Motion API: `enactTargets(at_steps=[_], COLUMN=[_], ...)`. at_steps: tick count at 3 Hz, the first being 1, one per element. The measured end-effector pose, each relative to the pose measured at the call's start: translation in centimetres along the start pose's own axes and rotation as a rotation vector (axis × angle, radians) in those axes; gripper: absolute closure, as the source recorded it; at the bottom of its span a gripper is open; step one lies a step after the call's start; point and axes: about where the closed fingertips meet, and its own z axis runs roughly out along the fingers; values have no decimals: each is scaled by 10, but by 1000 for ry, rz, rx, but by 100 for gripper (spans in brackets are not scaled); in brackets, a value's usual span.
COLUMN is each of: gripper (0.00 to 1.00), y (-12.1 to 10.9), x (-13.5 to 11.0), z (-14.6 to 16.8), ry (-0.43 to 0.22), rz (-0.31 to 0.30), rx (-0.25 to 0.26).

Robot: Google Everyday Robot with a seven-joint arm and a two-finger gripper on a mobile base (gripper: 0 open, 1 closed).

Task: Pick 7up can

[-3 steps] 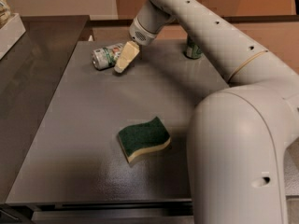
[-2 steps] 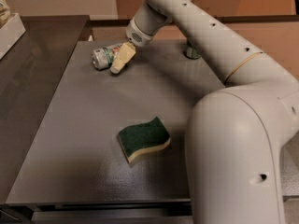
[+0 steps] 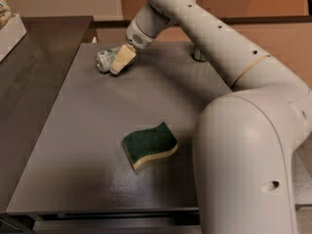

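Note:
The 7up can [image 3: 104,60] lies on its side at the far left of the grey table [image 3: 87,145]. It is silver-white with green markings, and its silvery end faces left. My gripper [image 3: 122,60] is at the can's right end and covers part of it. The long white arm reaches to it from the lower right, over the table.
A green and yellow sponge [image 3: 148,145] lies near the table's middle front. A dark can [image 3: 198,56] stands at the far edge, mostly hidden behind the arm. A dark counter [image 3: 29,82] adjoins the table on the left, with a white box [image 3: 9,30] on it.
My gripper has moved a little to the left, onto the right end of the 7up can. The can and the sponge have not moved.

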Motion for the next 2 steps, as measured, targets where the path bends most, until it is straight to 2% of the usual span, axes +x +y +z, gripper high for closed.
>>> enactTargets(at_steps=[2], gripper=[64], y=[9], x=[-9], z=[-1], ry=[-36], rz=[-22], rx=[-15])
